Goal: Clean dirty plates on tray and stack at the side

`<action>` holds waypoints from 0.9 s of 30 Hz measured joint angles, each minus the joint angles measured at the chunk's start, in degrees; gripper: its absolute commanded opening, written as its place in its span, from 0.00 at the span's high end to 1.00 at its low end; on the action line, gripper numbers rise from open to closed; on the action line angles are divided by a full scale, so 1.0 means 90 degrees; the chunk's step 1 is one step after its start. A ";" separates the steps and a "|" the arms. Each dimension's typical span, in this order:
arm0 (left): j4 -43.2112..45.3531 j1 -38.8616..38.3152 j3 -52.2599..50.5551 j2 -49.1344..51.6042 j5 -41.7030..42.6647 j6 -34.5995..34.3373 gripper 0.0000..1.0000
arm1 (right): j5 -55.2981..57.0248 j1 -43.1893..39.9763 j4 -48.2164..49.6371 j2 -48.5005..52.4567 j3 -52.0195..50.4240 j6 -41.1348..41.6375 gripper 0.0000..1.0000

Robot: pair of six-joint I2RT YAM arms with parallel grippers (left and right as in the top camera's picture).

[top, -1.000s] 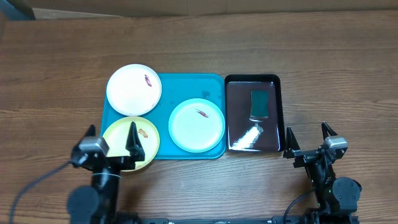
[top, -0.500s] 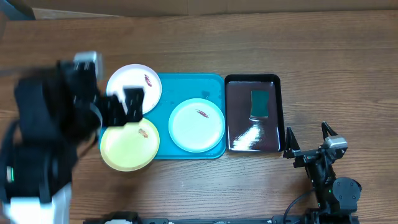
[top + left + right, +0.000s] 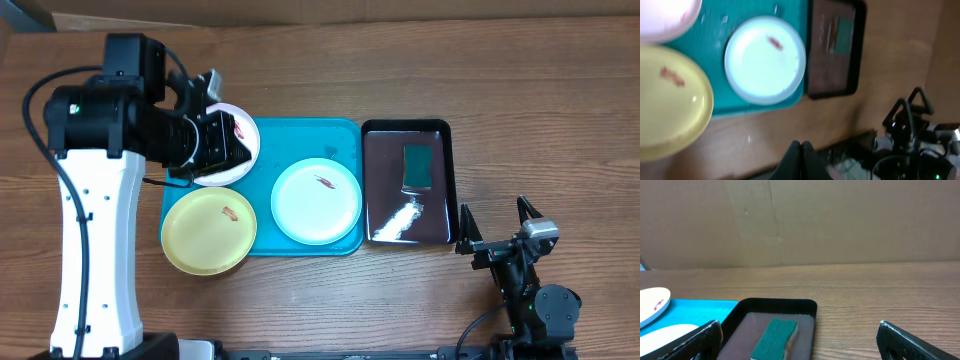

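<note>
Wooden surface (image 3: 400, 60) carries the turquoise tray (image 3: 300, 135): mint plate (image 3: 316, 200) inside, yellow plate (image 3: 208, 230) and white plate (image 3: 246, 150) overlapping its left rim. Left jaws closed, empty, above the white plate; right jaws fully open.

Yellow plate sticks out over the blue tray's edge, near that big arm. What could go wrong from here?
The yellow plate overhangs the tray's rim; a nudge might tip it. The left fingers are shut and empty near the white plate; lowered so, they might shove it rather than grip it.
</note>
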 measured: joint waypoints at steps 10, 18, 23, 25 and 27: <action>-0.0231 -0.0760 -0.1190 -0.0007 -0.0772 -0.0274 0.74 | 0.0000 0.0000 0.0005 0.0000 0.0000 -0.0002 0.00; 0.1120 -0.1365 -0.3096 -0.0005 -0.0906 -0.0894 0.45 | -0.0002 0.0002 0.0000 0.0000 0.0000 0.0000 0.00; 0.2062 -0.1489 -0.4027 -0.0005 -0.0940 -0.1418 0.62 | -0.0002 0.0002 0.0002 0.0000 0.0000 0.0000 0.00; 0.2465 -0.1537 -0.4320 -0.0005 -0.0979 -0.1651 0.66 | 0.0000 0.0002 0.0000 0.0000 0.0000 -0.0002 0.00; 0.2739 -0.1600 -0.4527 0.0005 -0.1093 -0.1829 0.67 | 0.0002 0.0000 0.0000 0.0000 0.0000 -0.0002 0.00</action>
